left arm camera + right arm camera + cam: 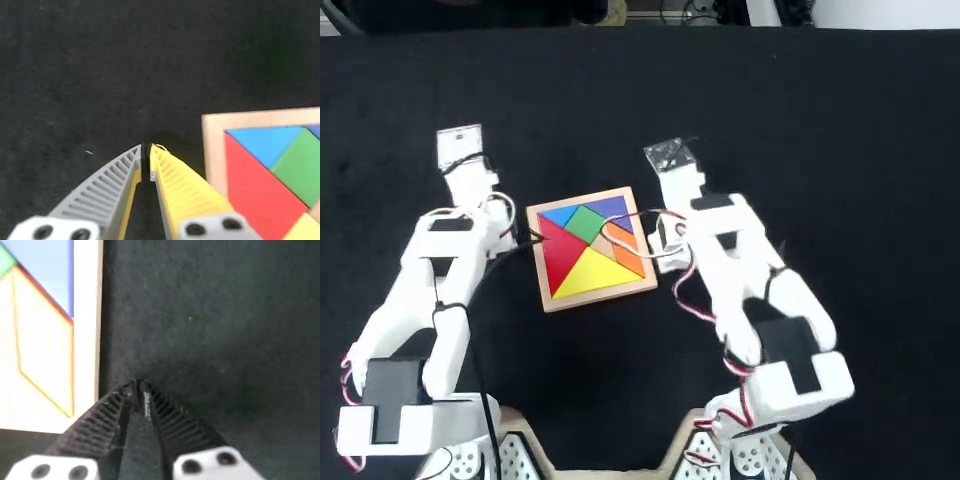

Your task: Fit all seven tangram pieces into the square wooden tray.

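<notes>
The square wooden tray [548, 297] lies between the two arms, packed with coloured tangram pieces: a red triangle [557, 258], a yellow triangle [595, 272], a green piece [585, 223], a blue piece [560, 215] and an orange piece [628, 248]. My left gripper [460, 148] [147, 150] is shut on nothing and rests on the black cloth just off the tray's left rim [212, 150]. To the right of the tray rim [87, 330], my right gripper [669, 156] [137, 386] is also shut, with nothing in it. The orange piece [40, 355] lies flat inside the frame.
A black cloth [820, 130] covers the whole table. The arm bases [410, 420] stand at the front edge. A thin cable [620, 228] from the right arm loops over the tray's right part.
</notes>
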{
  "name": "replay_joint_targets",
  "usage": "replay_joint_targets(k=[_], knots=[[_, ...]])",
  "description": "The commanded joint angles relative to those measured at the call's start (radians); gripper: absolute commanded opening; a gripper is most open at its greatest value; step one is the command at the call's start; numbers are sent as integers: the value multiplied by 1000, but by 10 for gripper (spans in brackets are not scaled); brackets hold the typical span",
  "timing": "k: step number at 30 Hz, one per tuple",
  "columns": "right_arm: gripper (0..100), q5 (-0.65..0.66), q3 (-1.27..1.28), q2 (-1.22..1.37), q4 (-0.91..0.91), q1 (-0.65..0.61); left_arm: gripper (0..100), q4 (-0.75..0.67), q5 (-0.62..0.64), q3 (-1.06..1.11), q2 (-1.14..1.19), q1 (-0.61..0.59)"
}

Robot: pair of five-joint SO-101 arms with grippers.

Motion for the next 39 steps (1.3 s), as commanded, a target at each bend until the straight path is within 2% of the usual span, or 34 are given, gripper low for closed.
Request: replay_joint_targets(k=[1,17,23,25,28,30,35,39], knots=[[11,11,-61,24,31,-40,50,-18,8,-8,-35,-39],[11,15,-53,22,51,-140,51,-23,8,-5,-35,-35],[11,6,12,-84,43,-143,51,-23,8,-5,-35,-35],[11,6,33,-166,51,-123,51,-25,8,-8,-35,-35],[11,5,68,-364,63,-21,51,-6,0,-50,-54,-35],[11,5,87,-529,57,49,51,69,-2,-107,-126,-42],[11,11,97,-961,64,112,51,315,-3,-239,-482,-35],[11,12,145,-1262,66,114,54,344,-21,-205,-799,-39]])
